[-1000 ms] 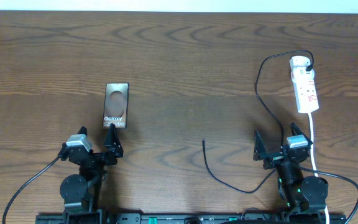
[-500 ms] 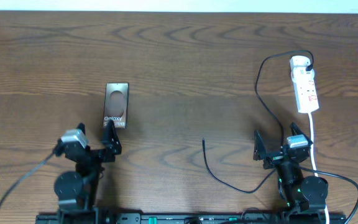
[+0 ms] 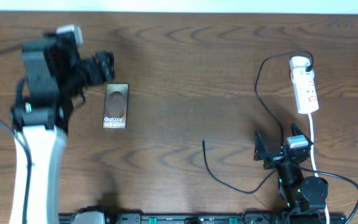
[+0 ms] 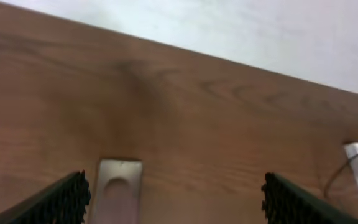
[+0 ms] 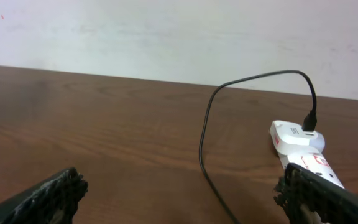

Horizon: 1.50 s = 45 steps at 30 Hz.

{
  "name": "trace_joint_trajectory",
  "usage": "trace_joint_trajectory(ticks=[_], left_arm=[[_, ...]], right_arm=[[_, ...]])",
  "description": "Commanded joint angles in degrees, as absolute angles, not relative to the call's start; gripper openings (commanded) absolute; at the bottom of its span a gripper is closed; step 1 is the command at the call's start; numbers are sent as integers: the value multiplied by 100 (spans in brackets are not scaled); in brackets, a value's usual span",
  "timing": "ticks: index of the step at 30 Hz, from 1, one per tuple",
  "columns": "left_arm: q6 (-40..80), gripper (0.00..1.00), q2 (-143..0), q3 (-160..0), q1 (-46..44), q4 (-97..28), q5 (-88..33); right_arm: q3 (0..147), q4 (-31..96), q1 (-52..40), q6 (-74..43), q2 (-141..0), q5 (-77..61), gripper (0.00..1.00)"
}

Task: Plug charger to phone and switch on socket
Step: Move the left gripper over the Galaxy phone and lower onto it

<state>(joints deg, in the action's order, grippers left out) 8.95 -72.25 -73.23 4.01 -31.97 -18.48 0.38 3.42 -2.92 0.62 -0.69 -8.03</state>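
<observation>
The left fingers (image 4: pixel 64 200) stand wide apart and empty above the brown wood-grain table (image 4: pixel 216 143). The phone (image 4: pixel 120 190) lies flat just ahead between them, nearer the left one. The right fingers (image 5: pixel 51 193) are likewise spread and hold nothing. Ahead and to their right the charger (image 5: pixel 207 143) curves across the wood to its plug in the far end of the socket (image 5: pixel 303 152). Past the table's far edge rises a plain white wall (image 5: pixel 166 37).

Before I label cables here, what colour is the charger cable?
The charger is black, clearest in the overhead view.
</observation>
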Motion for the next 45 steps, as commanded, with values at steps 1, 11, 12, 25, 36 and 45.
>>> trace_joint_trajectory(ticks=[1, 11, 12, 25, 36, 45], left_arm=[[716, 87, -8014, -8134, 388, -3380, -2576], [377, 87, -8606, -8134, 377, -3607, -2724], [340, 87, -8628, -8134, 366, -3704, -2462], [353, 87, -9332, -8134, -222, -4274, -285], [340, 87, -10256, -8134, -222, -4475, -228], [209, 87, -10298, -8134, -222, -4637, -228]], right_arm=[[32, 370, -342, 27, -34, -786, 99], [32, 370, -342, 27, -34, -786, 99], [32, 370, -342, 27, -34, -786, 99], [32, 370, -342, 27, -34, -786, 99], [32, 370, -342, 27, -34, -786, 99], [32, 370, -342, 27, -34, -786, 99]])
